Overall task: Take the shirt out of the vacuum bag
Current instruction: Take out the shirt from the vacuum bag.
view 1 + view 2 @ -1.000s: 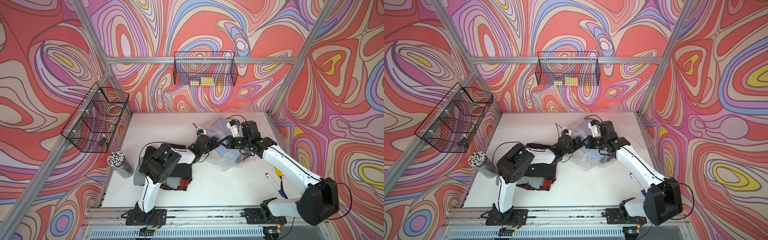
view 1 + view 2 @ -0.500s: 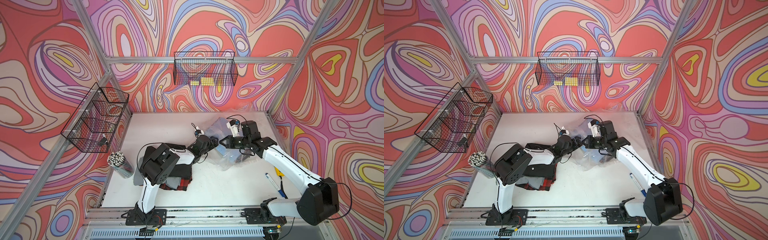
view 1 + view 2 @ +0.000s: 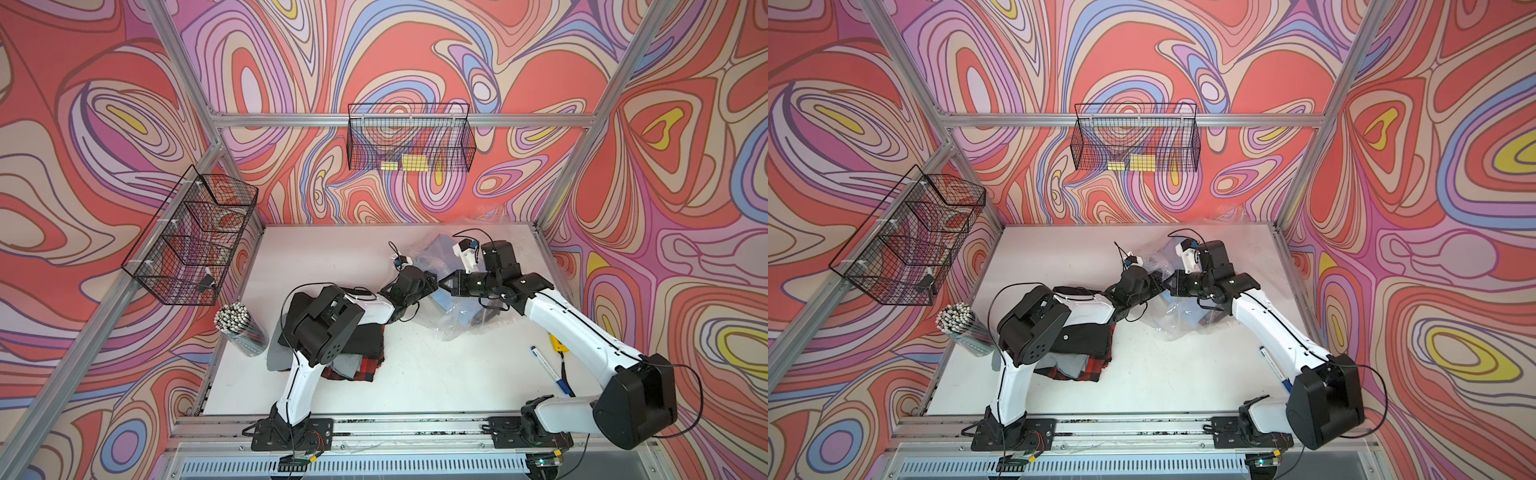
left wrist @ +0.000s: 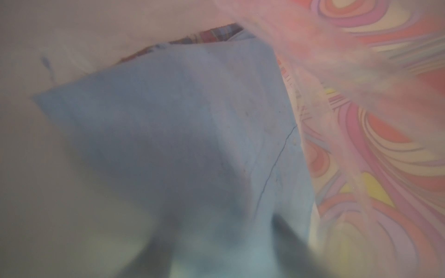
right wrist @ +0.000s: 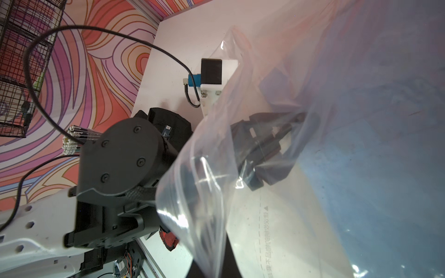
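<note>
my left claw (image 4: 221, 250) is deep inside the clear plastic bag (image 5: 313, 216). its fingers are spread, and a corner of the folded blue shirt (image 4: 168, 132) lies between them. i cannot see them pressing it yet. my right claw (image 3: 445, 285) is just beside it at the bag's mouth. it is pressed together on the plastic rim and holds it lifted, so the opening gapes toward my left arm (image 3: 374, 309). the bag lies crumpled on the far right part of the white table (image 3: 332, 257), with the shirt inside it. a pile of dark and red-checked clothes (image 3: 361, 357) sits near the base of that arm, apart from the bag.

to do this well, i judge i should close on a thick fold of cloth only, with no film caught in it. then i should draw straight back through the mouth, low and slow. the right claw should hold firm and pull slightly the other way, so the bag does not ride along with the shirt.
</note>
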Robot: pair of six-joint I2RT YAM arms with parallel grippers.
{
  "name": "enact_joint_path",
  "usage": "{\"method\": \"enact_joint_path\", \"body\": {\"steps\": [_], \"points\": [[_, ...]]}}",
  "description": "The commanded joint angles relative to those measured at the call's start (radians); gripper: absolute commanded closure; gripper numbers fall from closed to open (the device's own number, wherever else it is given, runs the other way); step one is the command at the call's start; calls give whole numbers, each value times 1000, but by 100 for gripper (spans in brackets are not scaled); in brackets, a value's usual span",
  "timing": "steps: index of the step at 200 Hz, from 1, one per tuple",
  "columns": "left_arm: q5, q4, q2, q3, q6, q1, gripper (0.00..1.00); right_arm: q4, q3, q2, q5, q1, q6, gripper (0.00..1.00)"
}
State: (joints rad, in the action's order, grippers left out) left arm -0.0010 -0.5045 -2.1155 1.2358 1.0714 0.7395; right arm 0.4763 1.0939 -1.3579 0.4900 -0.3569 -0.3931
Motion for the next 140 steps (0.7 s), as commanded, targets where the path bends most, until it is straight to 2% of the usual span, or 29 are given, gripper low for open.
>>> {"method": "enact_joint_path", "body": {"steps": [1,24,70,113,125,140], "points": [[9,27,-20,16,-28,3,49,-5,29,4,1,-8,13,100],[15,25,-17,13,-31,1,61,-7,27,4,0,-8,14,100],[18,29,3,14,-44,-3,100,-18,13,6,-1,-8,14,100],[17,59,51,-17,-33,-6,100,-25,3,14,-2,-7,13,100],[5,74,77,-46,-27,-6,69,-27,-1,19,-5,-8,14,100],[-9,70,103,-83,-26,-6,49,-34,-10,23,-4,-7,11,100]]}}
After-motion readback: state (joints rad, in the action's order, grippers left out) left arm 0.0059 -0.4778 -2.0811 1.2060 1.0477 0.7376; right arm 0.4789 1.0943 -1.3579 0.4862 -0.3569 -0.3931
